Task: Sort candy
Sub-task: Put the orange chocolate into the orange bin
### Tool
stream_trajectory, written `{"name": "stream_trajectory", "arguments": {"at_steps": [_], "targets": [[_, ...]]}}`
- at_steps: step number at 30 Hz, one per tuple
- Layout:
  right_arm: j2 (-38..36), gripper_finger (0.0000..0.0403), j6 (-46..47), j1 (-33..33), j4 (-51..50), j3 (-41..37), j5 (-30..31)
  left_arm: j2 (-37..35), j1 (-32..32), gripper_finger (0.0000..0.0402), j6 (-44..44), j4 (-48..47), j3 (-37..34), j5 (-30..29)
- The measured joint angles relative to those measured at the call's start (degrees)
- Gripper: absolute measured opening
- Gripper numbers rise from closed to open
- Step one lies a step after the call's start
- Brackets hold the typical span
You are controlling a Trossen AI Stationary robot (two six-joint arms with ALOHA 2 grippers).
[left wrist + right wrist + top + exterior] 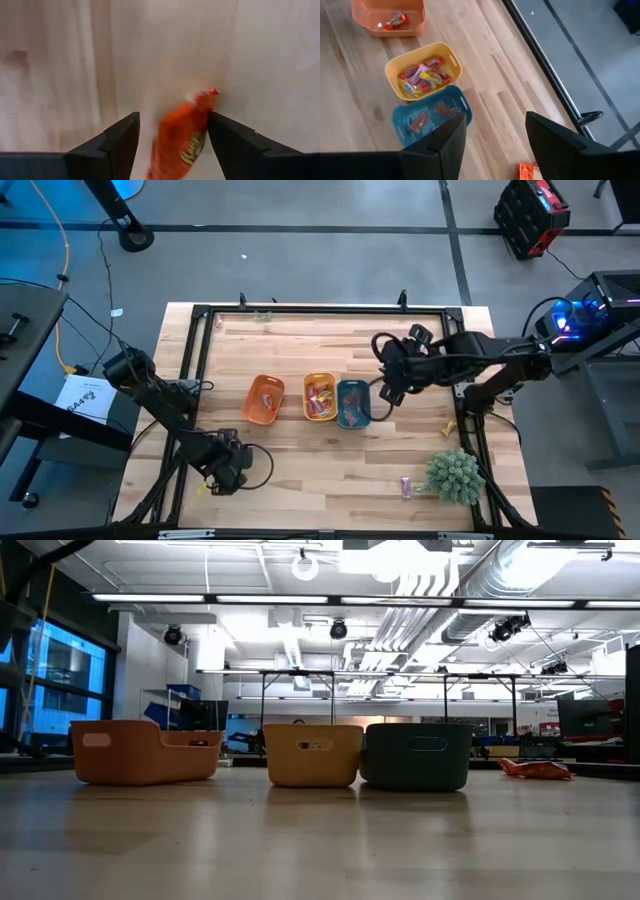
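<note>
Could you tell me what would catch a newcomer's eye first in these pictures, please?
Three trays in a row at the table's middle: the orange tray, the yellow tray full of mixed candy, and the teal tray. Near the front edge, the left gripper points down with an orange candy between its open fingers. The right gripper hangs open beside the teal tray.

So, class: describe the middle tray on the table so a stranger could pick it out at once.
On the light wooden table, three small oblong plastic trays stand in a row between the two dark arms. The middle one is the yellow tray, touching the teal tray and apart from the orange tray. It holds the fullest heap of mixed red, pink and yellow wrapped candy.
</note>
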Motion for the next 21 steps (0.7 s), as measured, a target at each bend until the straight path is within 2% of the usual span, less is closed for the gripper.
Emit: {"name": "stream_trajectory", "arguments": {"at_steps": [7,10,13,18,19,21], "targets": [[0.02,0.02,3.35,2.36,-2.53,0.0,1.6,0.02,0.19,0.022,1.86,8.33,-0.72,0.85],[0.02,0.02,4.1,2.82,-3.15,-0.02,2.52,0.41,0.21,0.0204,1.79,8.8,-0.72,-0.72],[0.02,0.02,4.16,3.16,-3.15,-0.01,3.24,1.35,0.51,0.0159,0.88,8.42,-0.72,-1.13],[0.02,0.02,5.46,3.21,-4.06,0.0,3.62,1.33,0.65,0.0035,-0.15,7.43,-0.66,-0.97],[0.03,0.02,5.66,3.22,-4.27,-0.01,3.62,0.87,0.66,0.002,-0.23,6.99,-0.59,-0.39],[0.04,0.02,6.05,3.2,-4.44,0.0,3.64,-0.74,1.09,0.0014,-0.32,5.01,-0.03,-0.15]]}}
